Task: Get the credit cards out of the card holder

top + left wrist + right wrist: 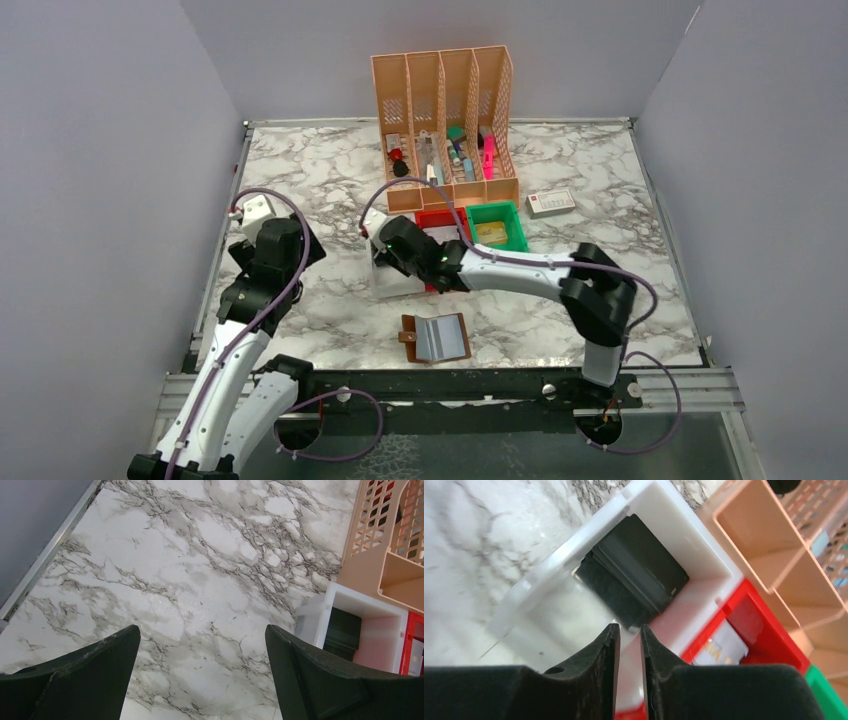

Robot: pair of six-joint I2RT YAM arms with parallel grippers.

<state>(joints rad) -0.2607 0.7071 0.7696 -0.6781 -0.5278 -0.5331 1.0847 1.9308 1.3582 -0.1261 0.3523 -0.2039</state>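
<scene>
Right gripper (629, 630): fingers are drawn almost together, with only a narrow slit between them. No card is pinched there.
Position of right gripper: it is held over the white bin (569, 545), in which overlapping black cards lie.
Left gripper (202, 630): fingers are spread wide apart and nothing is held. It hangs over the bare marble table (175, 570).
Card holder (409, 336): it lies unfolded near the front table edge, between the arm bases and well apart from both grippers.
Credit cards (443, 338): a pale grey face is seen inside the holder.
Step in hand (judged): a card is to be drawn from the holder.
Method advised: the exposed card edge should be pinched and the card slid out along its pocket. The holder is best pinned flat by the left gripper so that it is not dragged.
Counts: one card holder, several black cards and two grippers are counted. The card count cannot be resolved.
Containers: three bins are counted, white, red (437, 214) and green (495, 207), plus one four-slot organiser (445, 100).
</scene>
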